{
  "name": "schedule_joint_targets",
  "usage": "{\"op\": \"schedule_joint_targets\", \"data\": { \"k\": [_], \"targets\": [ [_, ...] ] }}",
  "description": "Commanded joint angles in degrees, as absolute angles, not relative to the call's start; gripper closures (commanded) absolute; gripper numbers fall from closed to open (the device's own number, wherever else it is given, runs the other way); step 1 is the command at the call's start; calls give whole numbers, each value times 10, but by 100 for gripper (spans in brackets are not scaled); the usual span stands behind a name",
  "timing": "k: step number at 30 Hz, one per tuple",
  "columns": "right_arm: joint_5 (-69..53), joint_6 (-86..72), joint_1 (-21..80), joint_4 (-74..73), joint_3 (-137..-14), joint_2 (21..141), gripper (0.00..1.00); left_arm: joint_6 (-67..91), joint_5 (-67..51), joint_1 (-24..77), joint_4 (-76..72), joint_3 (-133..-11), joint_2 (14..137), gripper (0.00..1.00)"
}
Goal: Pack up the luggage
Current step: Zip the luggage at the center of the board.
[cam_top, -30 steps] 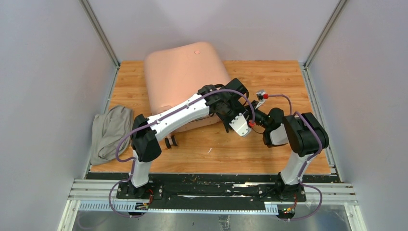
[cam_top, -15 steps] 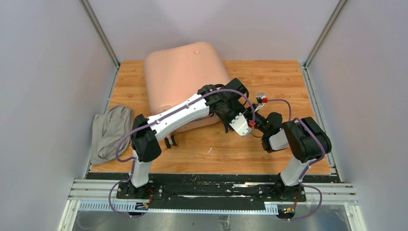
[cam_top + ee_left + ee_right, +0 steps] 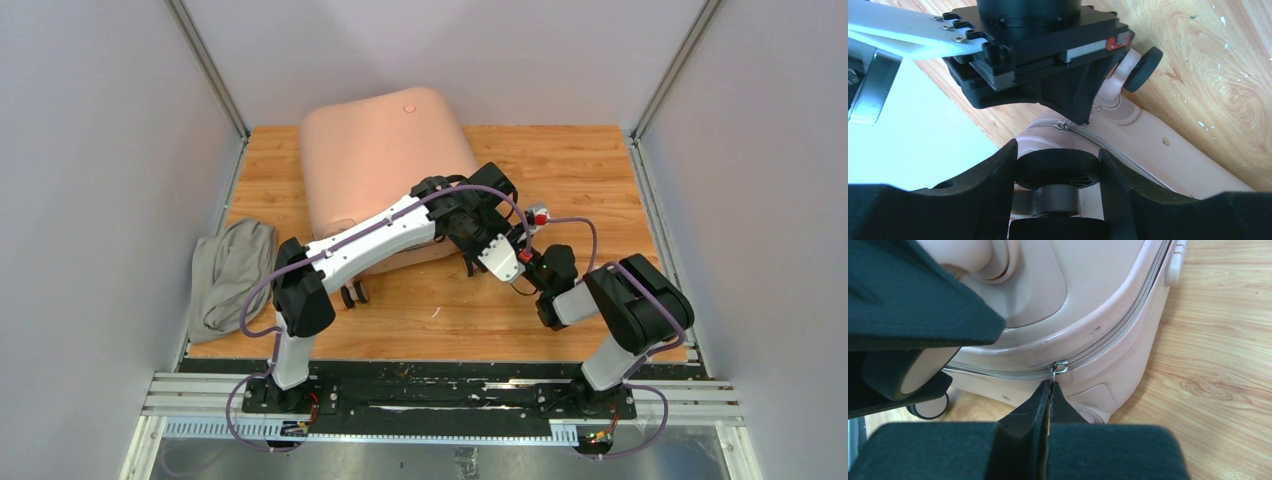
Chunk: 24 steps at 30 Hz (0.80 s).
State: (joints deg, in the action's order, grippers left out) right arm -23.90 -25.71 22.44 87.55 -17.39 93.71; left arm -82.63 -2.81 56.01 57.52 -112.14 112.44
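1. Now, your large pale pink hard-shell luggage (image 3: 385, 160) lies shut at the back of the wooden surface (image 3: 560, 160); the grey cloth (image 3: 230, 275) sits well apart on the left.
2. Your left hand (image 3: 1057, 159) squeezes a small black wheel (image 3: 1058, 174); your right hand (image 3: 1050, 390) is pressed together on the metal zipper pull (image 3: 1060, 366).
3. Tug too fast and the thin pull may slip out.
4. That wheel can turn, so the luggage may slide.

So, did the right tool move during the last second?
Yes. Seen from above, the right tool and its wrist came toward the near edge of the table and slightly left, judged against the suitcase, which stayed put.
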Motion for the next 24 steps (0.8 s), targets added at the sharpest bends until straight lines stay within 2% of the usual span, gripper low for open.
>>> {"op": "schedule_joint_targets", "data": {
  "k": [1,11,12,13,14,15,16,17,21,24],
  "targets": [
    [-244,-222,301,908,-154,897,100,-846,-8,558,416,-1153,1079,100],
    [-183,-217,341,913,-153,894,100,-805,-15,554,390,-1153,1074,100],
    [-178,-218,339,914,-153,896,100,-797,-10,554,395,-1150,1066,95],
    [-179,-221,338,914,-154,899,100,-787,-6,553,401,-1146,1058,76],
    [-180,-224,336,914,-155,902,100,-772,-2,554,411,-1143,1047,46],
    [-179,-226,335,914,-156,905,100,-753,-1,554,416,-1134,1032,27],
    [-178,-228,335,914,-157,907,100,-740,-1,554,424,-1123,1014,10],
    [-177,-229,333,914,-157,908,100,-734,-1,553,445,-1108,991,1],
    [-167,-238,327,914,-158,912,100,-741,-1,554,533,-1037,889,0],
    [-162,-244,326,914,-161,916,100,-766,23,552,654,-1015,822,0]
  ]
}}
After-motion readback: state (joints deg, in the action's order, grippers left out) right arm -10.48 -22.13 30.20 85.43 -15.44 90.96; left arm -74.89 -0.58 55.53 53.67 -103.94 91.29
